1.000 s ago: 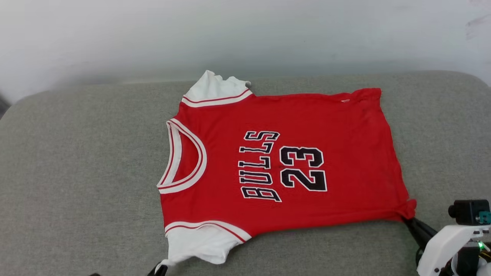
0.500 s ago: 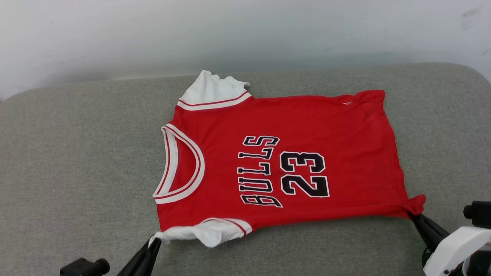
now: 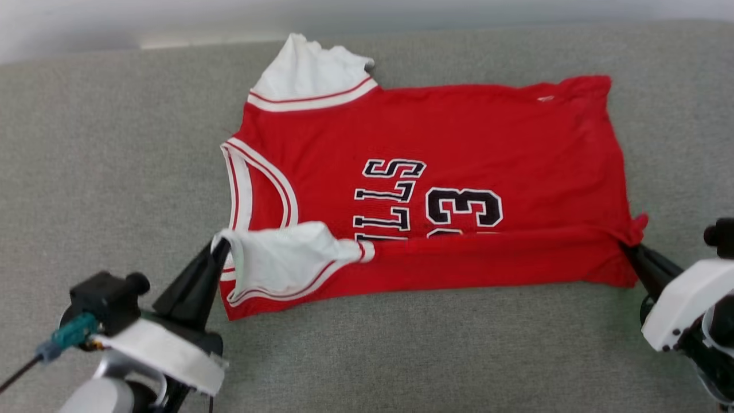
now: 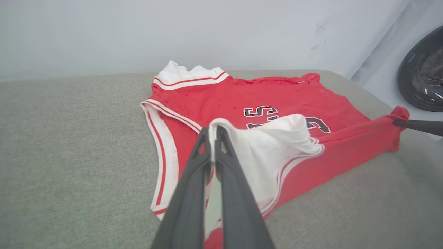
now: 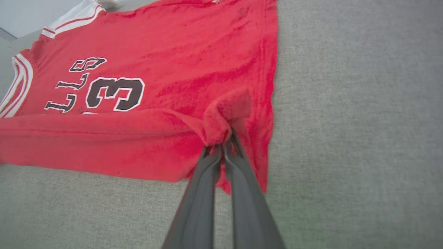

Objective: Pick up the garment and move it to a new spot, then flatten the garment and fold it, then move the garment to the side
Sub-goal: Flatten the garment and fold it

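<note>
The garment point(image 3: 459, 132), a red jersey with white sleeves and black "BULLS" and 23 lettering, lies sideways on the grey cushion point(image 3: 86, 172), collar toward the left. Its near long edge is lifted and turned over onto the front, covering part of the lettering. My left gripper point(image 3: 221, 248) is shut on the near white sleeve point(image 4: 273, 148), held up over the collar end. At the hem end, my right gripper point(image 3: 629, 248) is shut on the near hem corner point(image 5: 225, 114), pinching a bunch of red cloth. The far white sleeve point(image 3: 312, 77) lies flat.
The grey cushion's far edge point(image 3: 114, 51) meets a pale wall. A dark round object point(image 4: 424, 69) stands past the cushion's right end in the left wrist view. Bare cushion lies on both sides of the jersey and in front of it.
Both grippers have carried the near edge of the jersey up and away from me, folding it over the lettering. The head camera has tilted down, so the whole picture has shifted.
</note>
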Tool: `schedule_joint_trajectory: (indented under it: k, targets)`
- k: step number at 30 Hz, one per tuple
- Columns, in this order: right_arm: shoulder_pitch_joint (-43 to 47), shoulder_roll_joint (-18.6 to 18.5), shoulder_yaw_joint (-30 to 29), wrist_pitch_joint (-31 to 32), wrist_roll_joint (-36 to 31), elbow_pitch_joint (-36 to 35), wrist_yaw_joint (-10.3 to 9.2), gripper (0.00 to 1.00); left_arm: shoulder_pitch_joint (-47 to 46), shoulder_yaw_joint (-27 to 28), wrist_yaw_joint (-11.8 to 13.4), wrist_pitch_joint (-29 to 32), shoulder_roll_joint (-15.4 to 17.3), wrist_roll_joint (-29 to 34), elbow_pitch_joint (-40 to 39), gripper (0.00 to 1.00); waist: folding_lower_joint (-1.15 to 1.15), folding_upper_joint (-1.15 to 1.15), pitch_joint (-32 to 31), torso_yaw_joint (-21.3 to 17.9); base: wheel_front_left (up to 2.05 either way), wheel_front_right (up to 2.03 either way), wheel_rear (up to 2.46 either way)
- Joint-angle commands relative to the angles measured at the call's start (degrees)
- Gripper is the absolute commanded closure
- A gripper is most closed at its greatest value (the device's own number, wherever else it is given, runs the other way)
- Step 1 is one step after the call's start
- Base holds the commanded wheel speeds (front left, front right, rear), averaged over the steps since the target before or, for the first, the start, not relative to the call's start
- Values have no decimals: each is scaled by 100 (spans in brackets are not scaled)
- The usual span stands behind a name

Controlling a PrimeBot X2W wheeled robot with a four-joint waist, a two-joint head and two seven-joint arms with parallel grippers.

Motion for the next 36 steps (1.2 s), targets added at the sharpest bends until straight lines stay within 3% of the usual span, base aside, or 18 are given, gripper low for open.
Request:
schedule_joint_trajectory:
  k: [1,11,16,17,18,27,32,36]
  targets:
    - [-175,-52,34,48,-76,52,-4,100,-227,-32,-21,46,-72,-5,134,100,-1,0,334,64,0,0,0]
    - [-787,-133,337,239,-403,513,-5,100,-1178,-208,-66,130,-318,207,1287,100,-1,0,811,143,0,0,0]
    - [-935,-136,426,212,-536,770,-7,100,-1601,-315,-4,-15,-629,315,2022,100,-1,0,883,208,0,0,0]
    - [-954,-138,417,197,-585,799,-7,100,-1636,-343,-10,-2,-659,327,2110,27,-1,0,865,210,0,0,0]
    - [-971,-123,399,199,-612,845,-8,0,-1667,-368,-10,-22,-688,342,2198,0,-1,0,832,211,0,0,0]
    - [-823,-1,284,342,-956,822,-6,0,-1440,-297,208,-332,-900,284,2494,0,-1,0,248,198,0,0,0]
    - [-540,121,67,696,-1360,511,-4,0,-1072,-181,463,-402,-938,171,2225,0,-1,0,-133,175,0,0,0]
    - [-222,300,-158,1057,-1605,74,-4,0,-640,-178,694,-113,-926,16,1826,0,-1,0,-318,158,0,0,0]
